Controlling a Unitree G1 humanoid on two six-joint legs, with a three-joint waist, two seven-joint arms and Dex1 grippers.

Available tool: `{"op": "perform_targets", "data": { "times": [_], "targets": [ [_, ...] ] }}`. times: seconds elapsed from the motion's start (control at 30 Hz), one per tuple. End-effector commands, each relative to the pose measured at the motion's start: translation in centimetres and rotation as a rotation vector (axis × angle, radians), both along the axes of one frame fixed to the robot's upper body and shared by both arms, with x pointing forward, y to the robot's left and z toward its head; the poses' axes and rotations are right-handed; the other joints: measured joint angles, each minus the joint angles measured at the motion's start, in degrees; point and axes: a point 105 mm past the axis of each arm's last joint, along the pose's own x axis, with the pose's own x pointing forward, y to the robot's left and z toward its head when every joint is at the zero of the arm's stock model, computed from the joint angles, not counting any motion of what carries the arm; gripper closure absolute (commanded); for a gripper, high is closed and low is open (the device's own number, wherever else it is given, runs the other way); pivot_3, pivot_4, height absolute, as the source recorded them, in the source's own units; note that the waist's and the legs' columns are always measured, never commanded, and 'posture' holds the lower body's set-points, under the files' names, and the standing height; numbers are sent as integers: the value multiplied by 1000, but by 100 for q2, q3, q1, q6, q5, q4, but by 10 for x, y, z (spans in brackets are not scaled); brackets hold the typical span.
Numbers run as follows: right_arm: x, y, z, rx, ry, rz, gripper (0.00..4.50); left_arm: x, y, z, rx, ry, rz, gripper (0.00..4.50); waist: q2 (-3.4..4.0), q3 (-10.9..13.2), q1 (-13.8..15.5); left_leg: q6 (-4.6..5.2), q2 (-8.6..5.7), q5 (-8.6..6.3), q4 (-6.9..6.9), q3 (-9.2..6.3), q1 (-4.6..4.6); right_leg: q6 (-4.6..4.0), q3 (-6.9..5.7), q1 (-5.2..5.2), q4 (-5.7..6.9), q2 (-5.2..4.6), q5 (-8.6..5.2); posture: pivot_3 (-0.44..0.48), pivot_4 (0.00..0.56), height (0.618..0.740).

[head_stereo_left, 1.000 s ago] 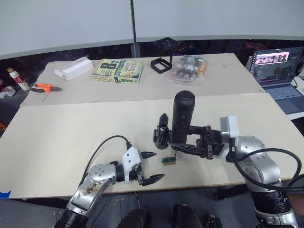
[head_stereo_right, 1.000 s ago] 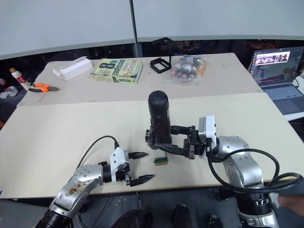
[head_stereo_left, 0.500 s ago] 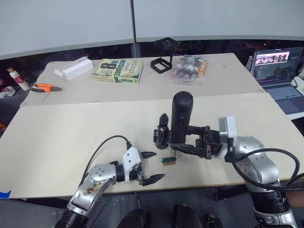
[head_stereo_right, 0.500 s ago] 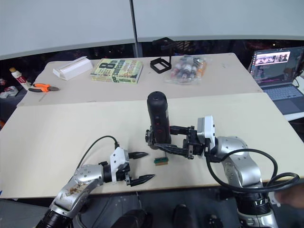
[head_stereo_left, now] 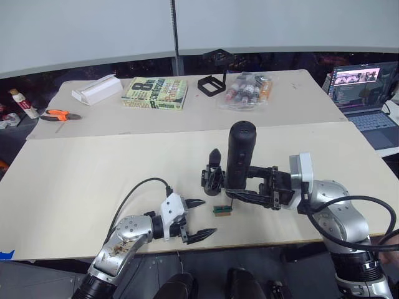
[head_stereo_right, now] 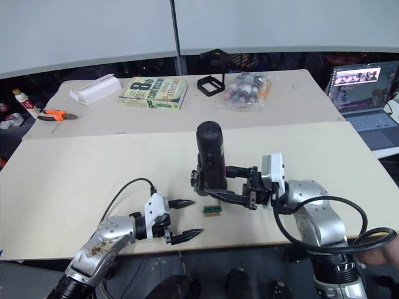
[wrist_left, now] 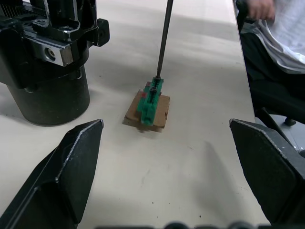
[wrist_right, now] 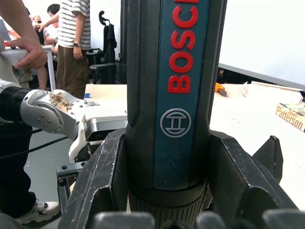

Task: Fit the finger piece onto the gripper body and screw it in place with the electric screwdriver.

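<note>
Counts first: you had one electric screwdriver (head_stereo_left: 239,156), one gripper body (head_stereo_left: 212,179), one small green block (head_stereo_left: 221,210) on a brown pad and two grippers over the table (head_stereo_left: 75,168). Your right gripper (head_stereo_left: 246,185) was clamped around the screwdriver's barrel, holding it upright near the front edge, its thin bit (wrist_left: 163,38) coming down onto the green block. The gripper body stood just beside the screwdriver on your left side, a pointed black part rising from its top; you could not tell whether that was the finger piece. Your left gripper (head_stereo_left: 198,218) hovered near the front edge with its fingers (wrist_left: 66,167) spread wide, holding nothing. The screwdriver hid part of the gripper body, and its top was cut off in the left wrist view.
</note>
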Motion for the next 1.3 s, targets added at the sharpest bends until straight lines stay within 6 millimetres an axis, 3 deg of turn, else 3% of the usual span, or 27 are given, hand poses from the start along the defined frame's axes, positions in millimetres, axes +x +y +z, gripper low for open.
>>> {"op": "perform_targets", "data": {
  "times": [0.03, 1.1, 1.3],
  "targets": [
    [-5, -2, 14, 33, -73, 9, 2572, -2, -2, 4, -15, -18, -8, 0, 0, 0, 0, 0, 0, 0, 0, 0, 0, 0, 0, 0, 0, 0, 0, 0, 150, 740],
    [0, 3, -3, -4, -9, -3, 2572, 4, -3, 14, -38, -62, -13, 0, -2, -1, 2, 0, 0, 0, 0, 0, 5, 0, 0, 4, 0, 0, 0, 0, 150, 740],
    [2, 1, 1, 15, -7, -26, 2572, 5, -1, 14, -33, -62, -13, 0, -2, -2, 2, 0, 0, 0, 0, 0, 6, 0, 0, 5, 0, 0, 0, 0, 150, 740]
  ]
}}
